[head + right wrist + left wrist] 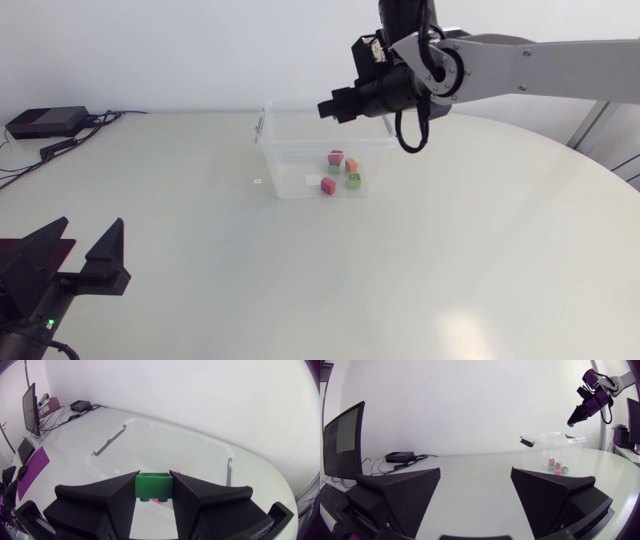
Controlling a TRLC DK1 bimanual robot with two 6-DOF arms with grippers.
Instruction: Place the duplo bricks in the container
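**While Held Above the Container (290,186), a Green Duplo Brick (153,486) Is Gripped by the Right Gripper (326,108)**

As is shown from overhead, the clear container is set on the white table (480,260), and the right gripper is positioned above the container's far rim, with its arm seen entering from the right. Its jaws are closed on the green duplo brick, which is pinched from two sides between the fingers. In the right wrist view this brick is seen directly over the container's open interior. Five further bricks are found on the container's floor: a pink brick (336,156), an orange brick (351,165), two small green bricks (354,180) and a magenta brick (328,185). They are grouped toward the end of the container nearer the right arm. The left gripper (92,232) is positioned well apart from the container, on its near left side, with its jaws spread wide and nothing held between them. A black box (45,122) is placed on the table far to the container's left.
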